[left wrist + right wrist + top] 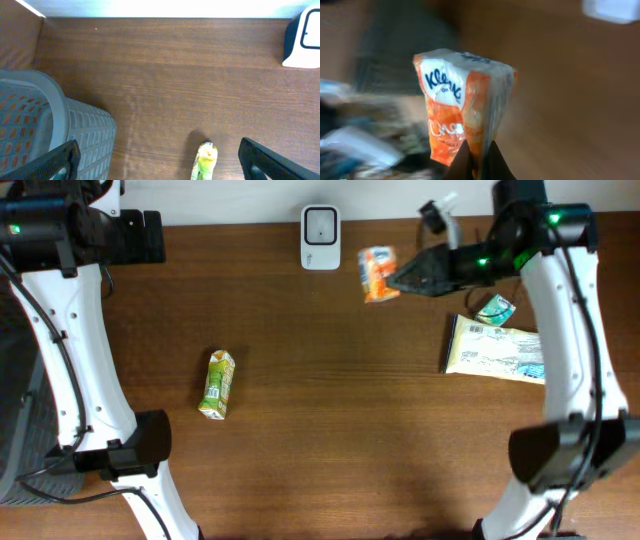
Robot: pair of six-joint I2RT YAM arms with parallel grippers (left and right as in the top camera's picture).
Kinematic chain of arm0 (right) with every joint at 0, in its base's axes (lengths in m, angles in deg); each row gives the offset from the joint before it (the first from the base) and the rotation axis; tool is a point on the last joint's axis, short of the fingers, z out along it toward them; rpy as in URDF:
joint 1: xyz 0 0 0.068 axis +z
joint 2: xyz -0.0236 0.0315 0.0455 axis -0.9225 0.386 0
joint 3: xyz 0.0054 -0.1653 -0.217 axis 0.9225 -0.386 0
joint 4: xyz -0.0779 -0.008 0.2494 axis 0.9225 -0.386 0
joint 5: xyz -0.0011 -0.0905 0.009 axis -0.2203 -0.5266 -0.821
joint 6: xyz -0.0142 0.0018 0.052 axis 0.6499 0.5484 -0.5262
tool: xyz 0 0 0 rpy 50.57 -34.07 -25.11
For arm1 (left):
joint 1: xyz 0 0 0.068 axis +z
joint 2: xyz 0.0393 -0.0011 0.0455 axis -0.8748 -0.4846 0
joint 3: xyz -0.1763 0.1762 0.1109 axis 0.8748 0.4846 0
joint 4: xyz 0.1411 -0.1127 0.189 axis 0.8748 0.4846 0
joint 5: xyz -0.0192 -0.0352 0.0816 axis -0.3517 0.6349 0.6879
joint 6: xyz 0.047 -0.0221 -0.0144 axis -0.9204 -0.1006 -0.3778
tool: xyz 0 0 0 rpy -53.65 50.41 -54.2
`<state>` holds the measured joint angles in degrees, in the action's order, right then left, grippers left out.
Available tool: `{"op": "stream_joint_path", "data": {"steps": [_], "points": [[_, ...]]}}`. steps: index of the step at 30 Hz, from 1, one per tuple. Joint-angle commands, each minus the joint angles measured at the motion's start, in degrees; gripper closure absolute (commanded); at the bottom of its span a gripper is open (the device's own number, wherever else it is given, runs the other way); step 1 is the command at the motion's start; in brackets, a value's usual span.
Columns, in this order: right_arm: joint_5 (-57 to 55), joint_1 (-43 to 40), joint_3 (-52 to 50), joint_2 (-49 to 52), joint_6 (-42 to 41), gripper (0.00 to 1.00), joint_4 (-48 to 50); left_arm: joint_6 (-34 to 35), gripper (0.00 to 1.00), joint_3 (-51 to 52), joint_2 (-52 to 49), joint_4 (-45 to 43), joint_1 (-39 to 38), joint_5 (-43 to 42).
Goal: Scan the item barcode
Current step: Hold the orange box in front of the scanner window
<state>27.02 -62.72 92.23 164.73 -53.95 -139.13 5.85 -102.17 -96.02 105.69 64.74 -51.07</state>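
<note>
- Grip: right hand [476,162] pinches the lower edge of the orange tissue pack [462,105], held aloft just right of the white scanner [320,237].
- Idle: left hand [159,160] spread wide over the tabletop [165,75], beside the basket [75,130].
- Barcode not visible. Judgement: turn the pack until the code faces the scanner window, hold it steady, fingers off the code.

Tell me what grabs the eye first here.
The orange Kleenex pack stands out, pinched by the right gripper just right of the white scanner, which sits at the back edge of the table. A green carton lies alone on the left side.
</note>
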Motion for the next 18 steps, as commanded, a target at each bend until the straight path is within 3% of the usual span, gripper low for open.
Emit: {"op": "stream_joint_path", "data": {"steps": [1,2,5,7,11,15,18], "points": [[-39.8,10.4,1.4,-3.2,-14.3,0.96,5.7,0.3,0.01,-0.5,0.7,0.1,0.2,0.2],[-45.9,12.5,1.4,-3.0,-14.8,0.96,7.2,0.3,0.01,-0.5,0.7,0.1,0.2,0.2],[-78.2,23.9,1.4,1.2,-10.9,0.96,18.3,0.3,0.01,-0.5,0.7,0.1,0.2,0.2],[-85.2,26.7,1.4,4.4,-6.0,0.96,24.1,0.3,0.01,-0.5,0.7,0.1,0.2,0.2],[-90.0,28.4,1.4,12.6,7.1,0.96,38.3,0.3,0.01,-0.5,0.7,0.1,0.2,0.2],[-91.6,27.2,1.4,22.5,25.2,0.96,53.1,0.3,0.01,-0.5,0.7,0.1,0.2,0.2],[-92.1,26.3,1.4,26.7,30.4,0.96,59.7,0.3,0.01,-0.5,0.7,0.1,0.2,0.2]]}}
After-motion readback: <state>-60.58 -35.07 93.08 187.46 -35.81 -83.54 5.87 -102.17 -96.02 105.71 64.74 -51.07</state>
